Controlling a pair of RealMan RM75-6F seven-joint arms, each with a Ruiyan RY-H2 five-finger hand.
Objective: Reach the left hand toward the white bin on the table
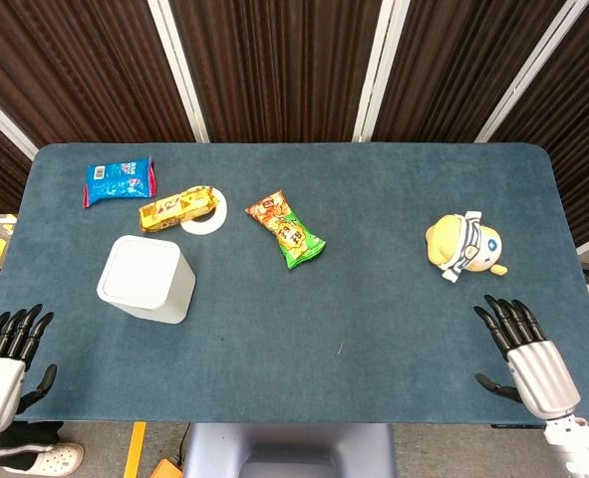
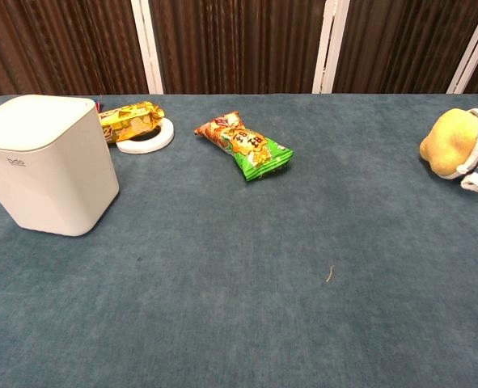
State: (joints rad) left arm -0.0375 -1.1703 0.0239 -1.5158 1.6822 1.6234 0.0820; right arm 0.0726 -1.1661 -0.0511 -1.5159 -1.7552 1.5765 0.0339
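The white bin (image 1: 147, 279) stands upright on the left part of the blue table, lid closed; the chest view shows the same white bin (image 2: 46, 162) at its far left. My left hand (image 1: 7, 360) hovers at the table's near-left corner, below and left of the bin and well apart from it, fingers straight and spread, holding nothing. My right hand (image 1: 523, 352) is at the near-right edge, also flat with fingers apart and empty. Neither hand shows in the chest view.
Behind the bin lie a blue snack pack (image 1: 120, 181), a yellow snack bag (image 1: 178, 208) on a white ring (image 1: 206, 221), and a red-green snack bag (image 1: 285, 231). A yellow plush toy (image 1: 464, 245) sits at the right.
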